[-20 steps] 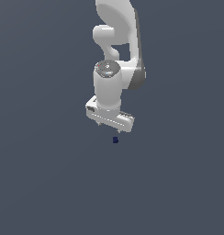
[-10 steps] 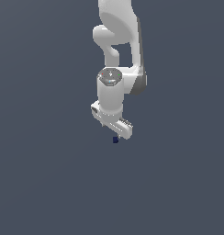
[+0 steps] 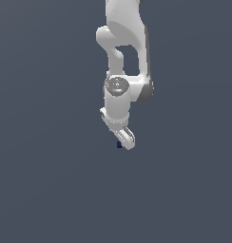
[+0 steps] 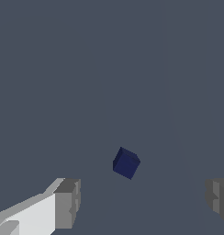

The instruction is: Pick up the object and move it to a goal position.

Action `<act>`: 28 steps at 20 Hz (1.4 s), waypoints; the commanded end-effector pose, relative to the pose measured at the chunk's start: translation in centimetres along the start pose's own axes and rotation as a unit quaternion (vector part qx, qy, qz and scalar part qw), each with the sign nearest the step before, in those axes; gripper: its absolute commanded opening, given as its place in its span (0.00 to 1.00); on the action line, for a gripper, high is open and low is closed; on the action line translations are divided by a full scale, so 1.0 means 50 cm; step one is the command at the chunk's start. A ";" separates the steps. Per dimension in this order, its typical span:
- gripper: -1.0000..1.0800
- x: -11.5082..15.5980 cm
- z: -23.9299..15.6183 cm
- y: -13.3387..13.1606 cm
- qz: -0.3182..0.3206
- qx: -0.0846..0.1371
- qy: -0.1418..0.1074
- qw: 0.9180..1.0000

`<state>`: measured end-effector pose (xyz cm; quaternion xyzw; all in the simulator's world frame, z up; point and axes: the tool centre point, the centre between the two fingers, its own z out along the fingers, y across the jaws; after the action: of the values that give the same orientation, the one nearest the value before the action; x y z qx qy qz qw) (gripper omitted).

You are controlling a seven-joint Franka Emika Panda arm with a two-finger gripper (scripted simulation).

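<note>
The object is a tiny dark navy-blue cube (image 4: 126,162) lying on the flat grey floor (image 4: 109,69). In the wrist view it sits between and a little ahead of my two grey fingertips (image 4: 68,203), apart from both. My gripper (image 4: 141,201) is open, with nothing between its fingers. In the exterior view the white arm hangs down from above, and the cube (image 3: 119,144) peeks out just below the gripper (image 3: 123,140), partly hidden by it.
Only the plain dark grey floor (image 3: 51,190) surrounds the arm. No goal marker shows in either view.
The wrist has turned and the gripper has come down closer over the cube, which has stayed in place.
</note>
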<state>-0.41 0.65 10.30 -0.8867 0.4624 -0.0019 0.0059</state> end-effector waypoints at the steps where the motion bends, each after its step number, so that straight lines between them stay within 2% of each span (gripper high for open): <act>1: 0.96 -0.004 0.012 -0.001 0.034 -0.001 0.000 0.999; 6: 0.96 -0.011 0.034 -0.003 0.101 -0.002 0.000 0.995; 15: 0.96 -0.022 0.066 -0.005 0.195 -0.005 0.001 0.981; 22: 0.96 -0.025 0.078 -0.005 0.230 -0.006 0.002 0.973; 28: 0.96 -0.026 0.080 -0.005 0.234 -0.006 0.002 0.972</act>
<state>-0.92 1.90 6.34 -0.7542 0.6567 0.0001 0.0000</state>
